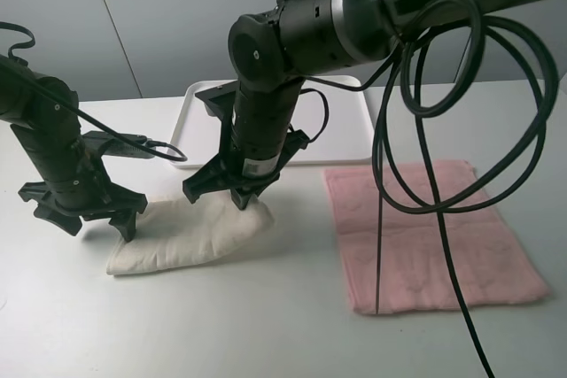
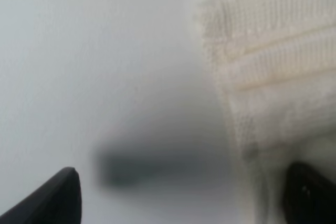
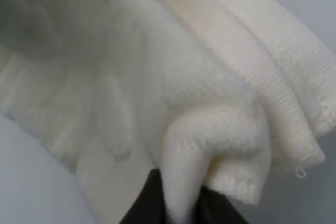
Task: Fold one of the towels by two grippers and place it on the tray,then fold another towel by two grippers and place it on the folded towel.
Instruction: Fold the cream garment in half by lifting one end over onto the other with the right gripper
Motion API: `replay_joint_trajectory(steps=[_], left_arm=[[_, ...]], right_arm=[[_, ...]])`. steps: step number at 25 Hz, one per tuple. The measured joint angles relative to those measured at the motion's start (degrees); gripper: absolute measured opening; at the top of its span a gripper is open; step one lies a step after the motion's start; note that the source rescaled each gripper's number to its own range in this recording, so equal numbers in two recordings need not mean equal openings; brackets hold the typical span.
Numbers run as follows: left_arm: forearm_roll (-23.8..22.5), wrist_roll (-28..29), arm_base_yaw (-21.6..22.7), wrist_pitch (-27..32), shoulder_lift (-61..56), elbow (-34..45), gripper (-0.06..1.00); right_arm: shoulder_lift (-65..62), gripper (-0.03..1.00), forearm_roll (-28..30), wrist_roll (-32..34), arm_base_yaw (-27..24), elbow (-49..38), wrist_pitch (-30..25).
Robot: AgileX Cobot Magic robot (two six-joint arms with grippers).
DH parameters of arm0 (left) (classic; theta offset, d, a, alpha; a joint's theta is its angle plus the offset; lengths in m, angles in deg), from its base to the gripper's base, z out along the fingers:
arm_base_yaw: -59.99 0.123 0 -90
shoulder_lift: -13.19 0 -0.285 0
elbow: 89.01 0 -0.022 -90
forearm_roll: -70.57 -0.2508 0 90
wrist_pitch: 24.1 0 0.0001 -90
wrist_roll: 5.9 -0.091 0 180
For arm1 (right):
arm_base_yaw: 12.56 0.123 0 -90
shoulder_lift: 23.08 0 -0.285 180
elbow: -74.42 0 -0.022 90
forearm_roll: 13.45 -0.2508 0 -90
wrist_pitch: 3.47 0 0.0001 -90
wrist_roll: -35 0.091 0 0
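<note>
lit: bright, even, soft shadows | ext: sharp | L wrist: fingers [image 2: 50, 200] blurred | R wrist: soft focus

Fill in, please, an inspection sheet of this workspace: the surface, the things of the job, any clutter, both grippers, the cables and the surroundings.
Surface: white table, no stains seen.
Job's things: cream terry cloth towel, folded into a long bundle, lies on the table in front of the flat white rectangular plastic tray; nothing seen on the tray. The pale pink terry cloth towel lies flat to the right.
Clutter: nothing seen.
Grippers: left gripper open at the cream towel's left end; right gripper shut on its right end, which is raised a little.
Cables: black cables hang in loops over the pink towel.
Surroundings: grey wall behind the table.
</note>
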Motion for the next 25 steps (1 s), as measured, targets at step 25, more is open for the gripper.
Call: replay_joint_trajectory(steps=[25], left_arm=[[0.1, 0.0, 0.0, 0.2, 0.0, -0.1, 0.99]], right_arm=[[4.9, 0.07, -32.2, -8.4, 0.0, 0.0, 10.9]])
